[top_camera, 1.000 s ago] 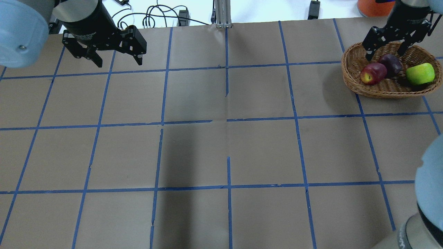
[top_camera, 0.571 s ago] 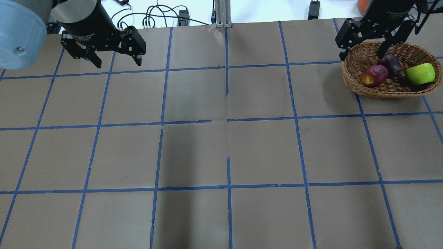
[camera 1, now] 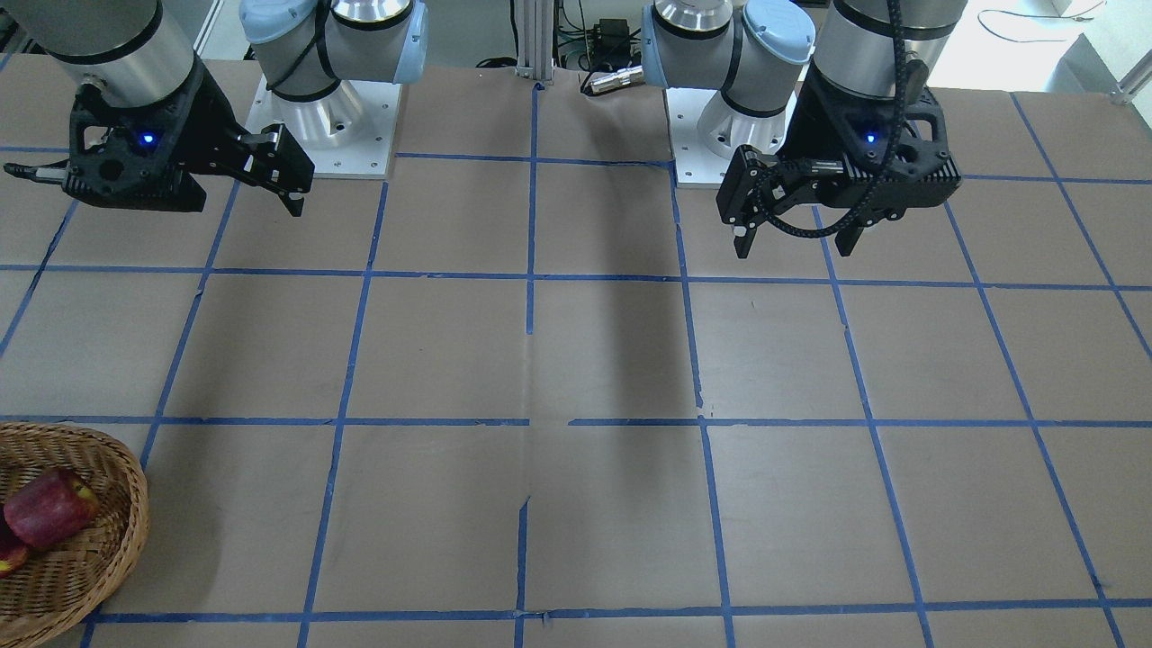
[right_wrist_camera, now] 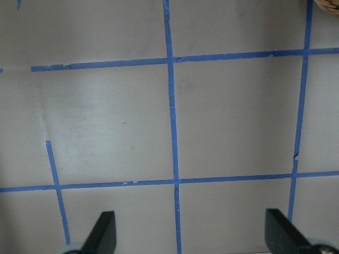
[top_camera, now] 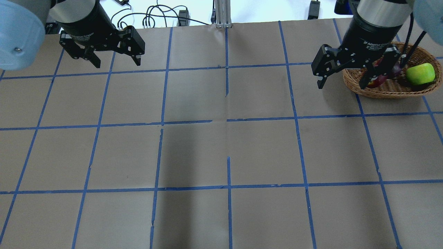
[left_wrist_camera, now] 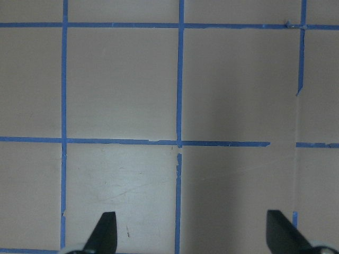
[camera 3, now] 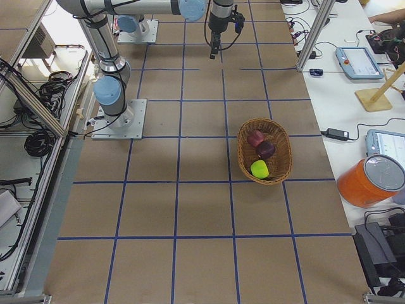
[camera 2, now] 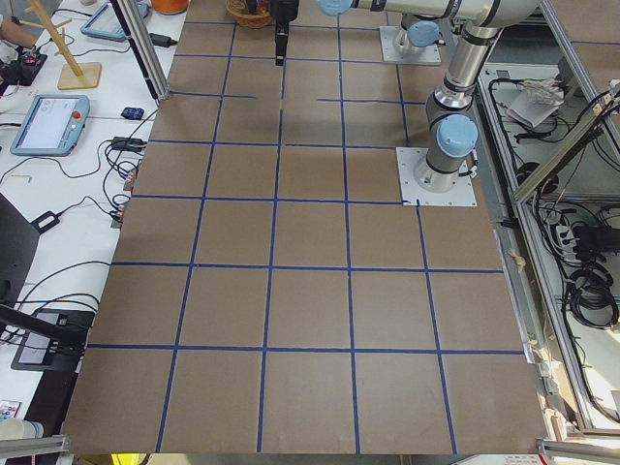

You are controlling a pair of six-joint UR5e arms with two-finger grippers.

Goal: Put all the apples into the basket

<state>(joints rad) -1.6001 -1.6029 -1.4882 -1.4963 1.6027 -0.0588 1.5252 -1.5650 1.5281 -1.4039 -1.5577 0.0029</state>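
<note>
R tool (top_camera: 341,85) moved off basket (top_camera: 391,92), table (top_camera: 221,152) — blue-taped

White "2F Adaptive Gripper" lettering on the right gripper (top_camera: 341,86), "Adaptive Gripper" on the left gripper (top_camera: 118,64)

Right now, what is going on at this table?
The red apple, maroon apple and yellow-green apple all lie in the wicker basket. The right pincer hangs open and empty above the table, apart from the basket; the left pincer hangs open and empty at the far side. The task looks finished.
</note>
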